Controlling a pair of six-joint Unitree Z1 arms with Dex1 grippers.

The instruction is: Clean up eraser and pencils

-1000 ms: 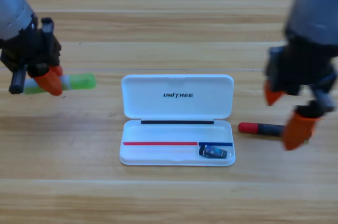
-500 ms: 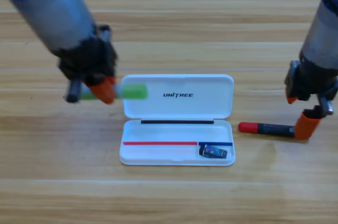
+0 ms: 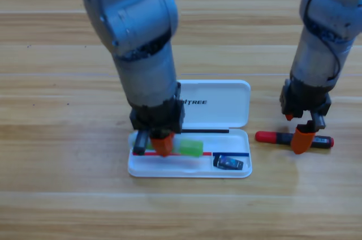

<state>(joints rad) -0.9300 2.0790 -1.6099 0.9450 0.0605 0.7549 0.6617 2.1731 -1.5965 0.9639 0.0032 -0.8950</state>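
Observation:
The pale green pencil hangs low over the left half of the open white case's tray, lying along it. My left gripper is shut on it near its middle, and its bright green end points right. In the tray's right corner lies the dark eraser. Right of the case, the red-and-black pencil rests on the table. My right gripper is down at that pencil's black part, jaws apart, the front orange jaw over the pencil.
The case's lid lies open flat behind the tray, partly hidden by the left arm. The right arm comes down from the upper right. Bare wooden table surrounds the case.
My left gripper has carried the green pencil right and down, from the lid's left edge to over the tray. My right gripper has shifted left and lowered onto the red-and-black pencil.

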